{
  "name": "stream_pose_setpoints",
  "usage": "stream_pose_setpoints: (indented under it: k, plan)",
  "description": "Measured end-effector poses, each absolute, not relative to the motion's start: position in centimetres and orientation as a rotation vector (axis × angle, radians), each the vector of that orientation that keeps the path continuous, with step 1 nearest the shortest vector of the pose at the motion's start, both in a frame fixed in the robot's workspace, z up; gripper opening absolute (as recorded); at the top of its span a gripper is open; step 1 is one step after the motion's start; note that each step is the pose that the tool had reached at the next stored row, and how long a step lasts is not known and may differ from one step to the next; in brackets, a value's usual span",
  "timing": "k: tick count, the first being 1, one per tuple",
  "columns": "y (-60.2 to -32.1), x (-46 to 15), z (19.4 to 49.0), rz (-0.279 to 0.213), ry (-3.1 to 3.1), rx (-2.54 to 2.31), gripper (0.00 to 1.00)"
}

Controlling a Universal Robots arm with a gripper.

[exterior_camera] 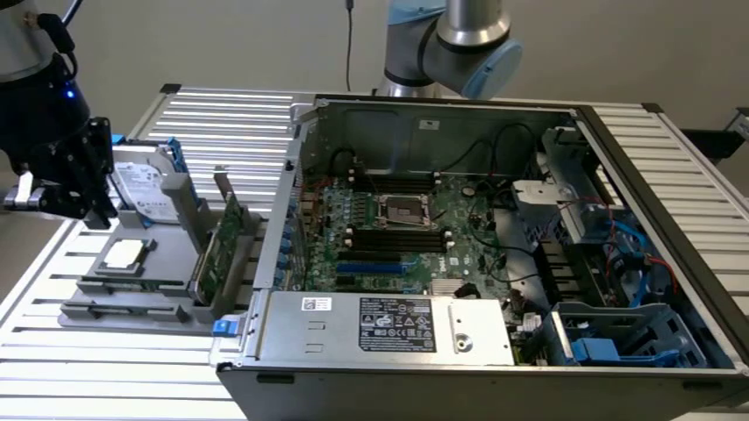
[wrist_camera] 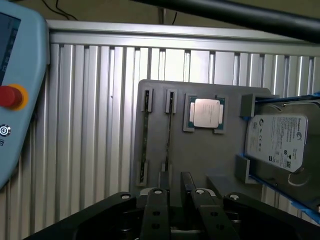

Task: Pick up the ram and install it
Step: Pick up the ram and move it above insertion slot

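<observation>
Thin, dark, edge-on ram (wrist_camera: 169, 135)

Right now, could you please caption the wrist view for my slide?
End effector over a grey tray holding a processor chip and a hard drive.

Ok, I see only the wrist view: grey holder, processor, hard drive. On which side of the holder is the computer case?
Observer: The open computer case stands on the exterior view's right of the holder.
Operator: Anything between them?
Observer: A green expansion card stands upright at the holder's edge nearest the case.
Operator: And the gripper?
Observer: The gripper hangs on the exterior view's left of the hard drive, away from the case.
</observation>
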State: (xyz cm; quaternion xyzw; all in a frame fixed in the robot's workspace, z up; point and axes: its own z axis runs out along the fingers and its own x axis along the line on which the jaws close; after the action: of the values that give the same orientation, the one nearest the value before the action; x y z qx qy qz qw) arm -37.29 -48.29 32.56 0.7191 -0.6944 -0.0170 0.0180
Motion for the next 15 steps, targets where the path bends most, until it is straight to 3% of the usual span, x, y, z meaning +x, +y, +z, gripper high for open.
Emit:
stream_pose_setpoints:
  k: [11, 14, 15]
  plan:
    - [-49.2, -37.6, 30.6, -0.053, -2.152, 2.238, 0.26]
    - [-49.5, -37.6, 30.1, -0.053, -2.151, 2.239, 0.38]
    - [-49.7, -37.7, 29.9, -0.053, -2.151, 2.239, 0.38]
